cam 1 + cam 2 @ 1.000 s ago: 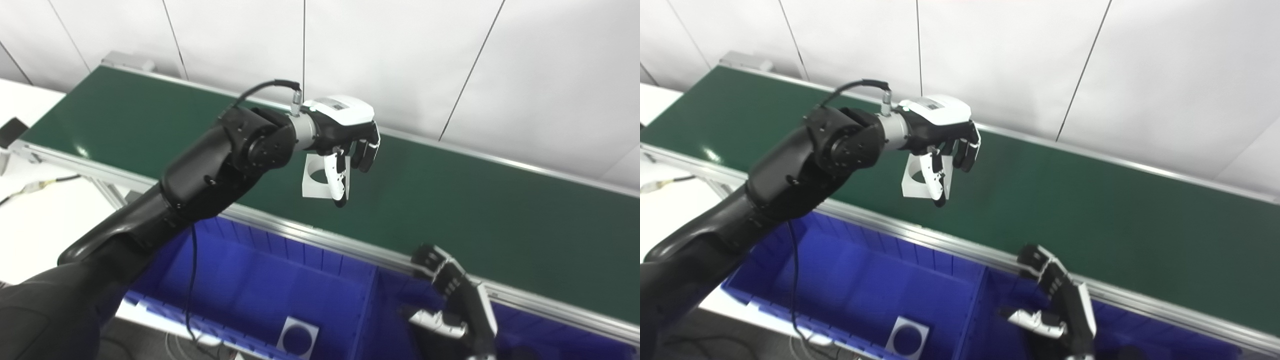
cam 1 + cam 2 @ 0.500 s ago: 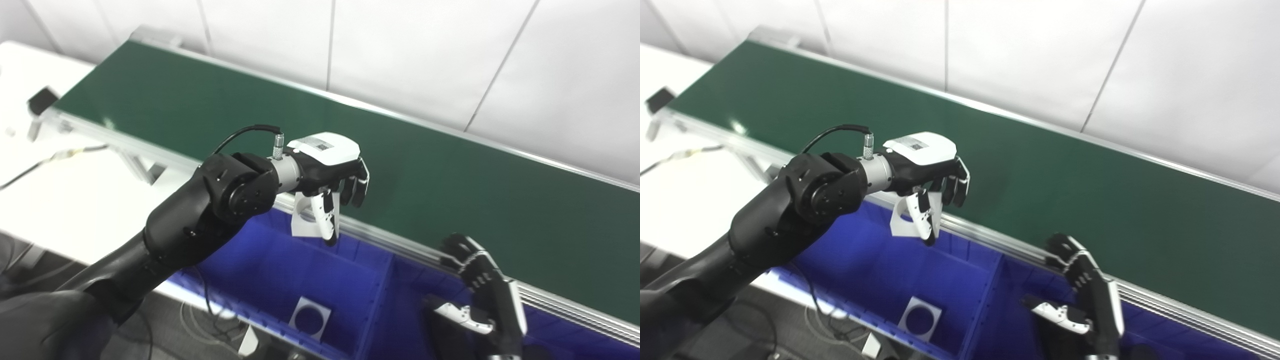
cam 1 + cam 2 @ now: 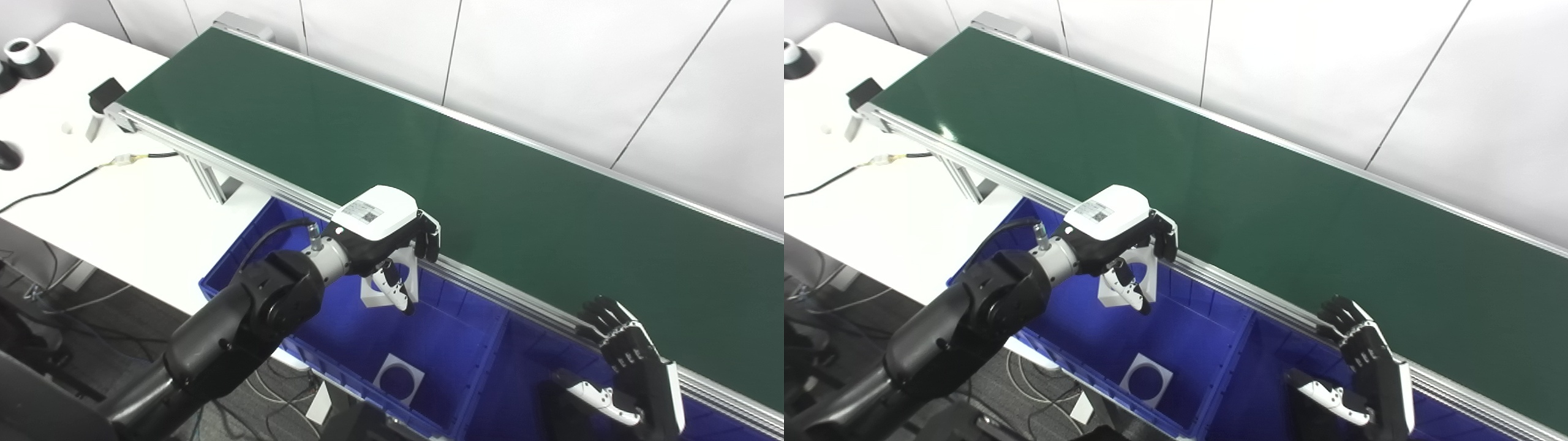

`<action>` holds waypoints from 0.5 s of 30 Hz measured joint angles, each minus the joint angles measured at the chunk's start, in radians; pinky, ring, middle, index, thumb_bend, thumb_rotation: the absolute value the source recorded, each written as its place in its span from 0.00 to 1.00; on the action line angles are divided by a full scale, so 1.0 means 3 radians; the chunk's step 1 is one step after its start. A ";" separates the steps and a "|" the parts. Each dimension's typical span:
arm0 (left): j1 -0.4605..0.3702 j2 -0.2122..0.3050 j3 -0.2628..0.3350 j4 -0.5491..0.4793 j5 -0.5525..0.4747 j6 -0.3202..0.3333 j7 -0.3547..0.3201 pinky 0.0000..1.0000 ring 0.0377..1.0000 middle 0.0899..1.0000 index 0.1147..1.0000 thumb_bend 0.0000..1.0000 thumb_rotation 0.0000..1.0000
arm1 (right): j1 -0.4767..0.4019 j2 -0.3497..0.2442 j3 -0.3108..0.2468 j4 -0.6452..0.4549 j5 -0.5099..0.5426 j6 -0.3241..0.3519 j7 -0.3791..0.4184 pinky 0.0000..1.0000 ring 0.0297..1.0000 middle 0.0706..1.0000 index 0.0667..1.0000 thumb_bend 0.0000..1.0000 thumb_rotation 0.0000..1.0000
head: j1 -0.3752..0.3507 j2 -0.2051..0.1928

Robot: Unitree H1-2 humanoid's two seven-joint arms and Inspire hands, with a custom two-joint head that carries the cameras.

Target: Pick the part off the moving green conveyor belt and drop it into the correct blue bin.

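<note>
I'm holding the white square part with a round hole [image 3: 381, 291] in my left hand [image 3: 383, 236], fingers curled around it, hanging over the left blue bin [image 3: 465, 343] at lower centre of the frame. The part is clear of the green conveyor belt [image 3: 490, 184], just below its aluminium rail. A matching white square part [image 3: 399, 380] is lying on that bin's floor, so I'm judging this the right compartment. To do this well, I'm wanting the hand lower and more central before letting go, away from the divider, so the part isn't bouncing out. My right hand [image 3: 631, 373] is waiting at lower right, fingers spread, holding nothing, over the right bin [image 3: 527, 380].
</note>
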 measured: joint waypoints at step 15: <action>0.0103 -0.0128 0.0037 0.0545 0.0106 -0.0442 0.0850 0.36 0.39 0.47 0.44 0.50 0.00 | -0.0005 -0.0004 -0.0002 0.0010 0.0005 -0.0001 0.0038 0.69 0.76 0.76 0.77 0.82 0.13 | -0.0107 -0.0046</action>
